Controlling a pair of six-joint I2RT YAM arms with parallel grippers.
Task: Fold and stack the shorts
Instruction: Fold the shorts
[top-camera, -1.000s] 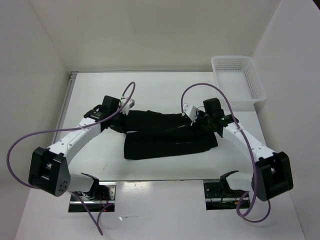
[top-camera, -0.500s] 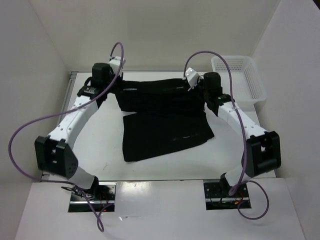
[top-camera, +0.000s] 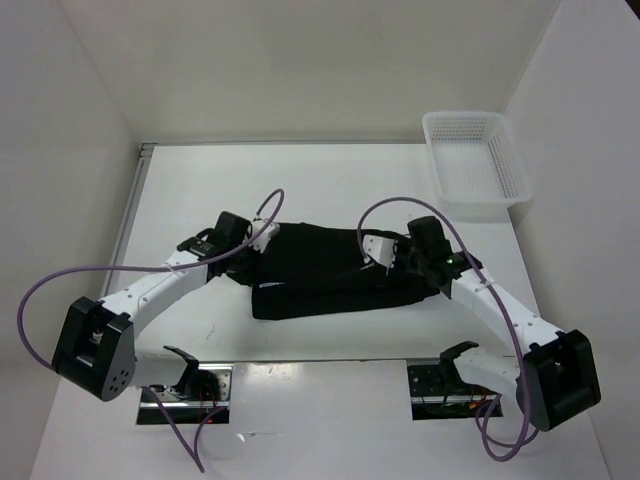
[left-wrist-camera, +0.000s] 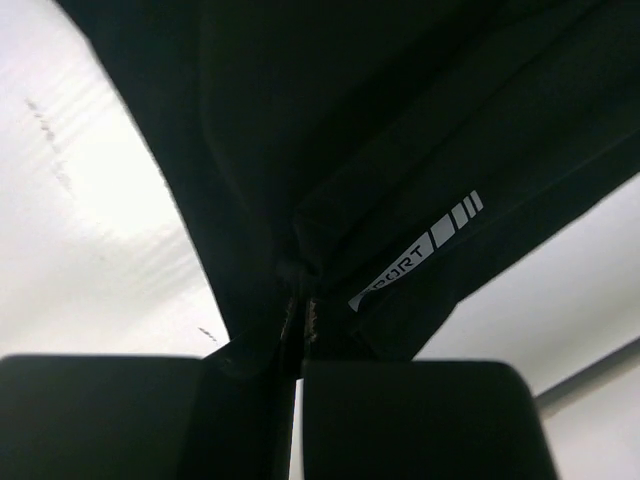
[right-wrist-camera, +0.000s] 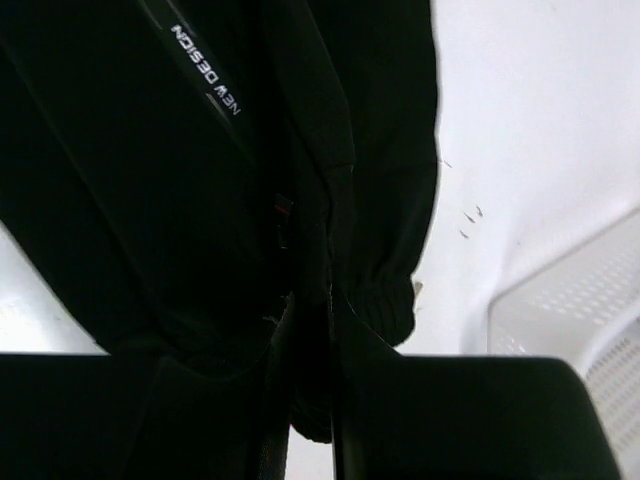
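The black shorts (top-camera: 325, 272) lie folded over on the white table at mid-centre, the upper layer drawn toward the near side. My left gripper (top-camera: 252, 262) is shut on the shorts' left edge; in the left wrist view the cloth (left-wrist-camera: 330, 150) is pinched between the closed fingers, a white "SPORT" label beside them. My right gripper (top-camera: 397, 265) is shut on the shorts' right edge; in the right wrist view the cloth (right-wrist-camera: 200, 180) with its elastic hem hangs from the closed fingers just above the table.
A white mesh basket (top-camera: 478, 160) stands at the back right of the table; its corner shows in the right wrist view (right-wrist-camera: 570, 310). Purple cables loop over both arms. White walls enclose the table at left and back.
Both grippers, holding the shorts' far edge, came back from the far side toward the near side and lowered, folding the upper half over the lower half again.
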